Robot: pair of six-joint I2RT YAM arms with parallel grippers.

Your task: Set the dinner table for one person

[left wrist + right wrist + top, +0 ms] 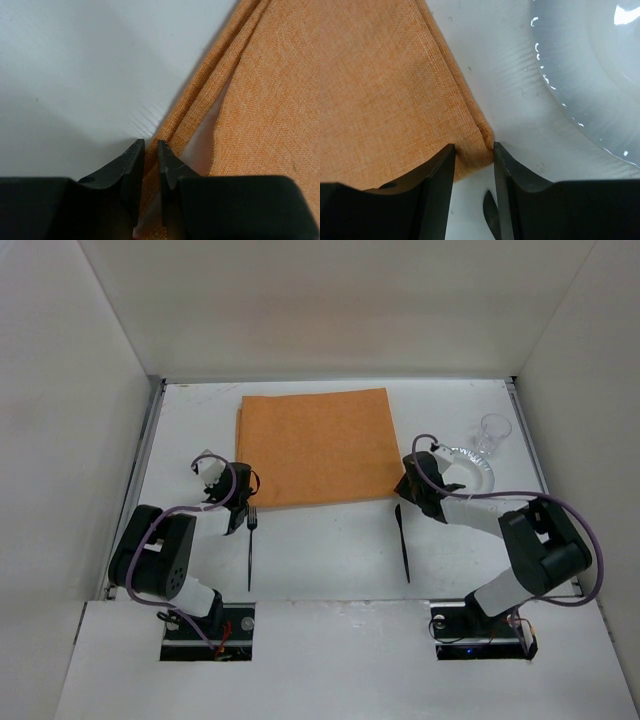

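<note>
Orange woven cloth mat (pixel 315 447) is seen from the top view lying at the middle of the far half of the matte white dinner table (pixel 330 560). A black fork (pixel 250 550) and a black knife (pixel 403 545) lie toward the near edge. The left gripper (pixel 228 502) and the right gripper (pixel 408 490) are set at the mat's two near corners. A glossy white plate (pixel 478 465) by the right edge is half hidden by the right arm. A clear glass (pixel 493 433) stands just beyond it.

From the left wrist, the left gripper (pixel 151 149) is nearly closed, with the mat's (pixel 270 100) folded hem pinched between its tips.

From the right wrist, the right gripper (pixel 474 150) is parted around the mat's (pixel 385 90) corner. Contact cannot be made out. The plate (pixel 590 75) is cut off at the frame's edge.
</note>
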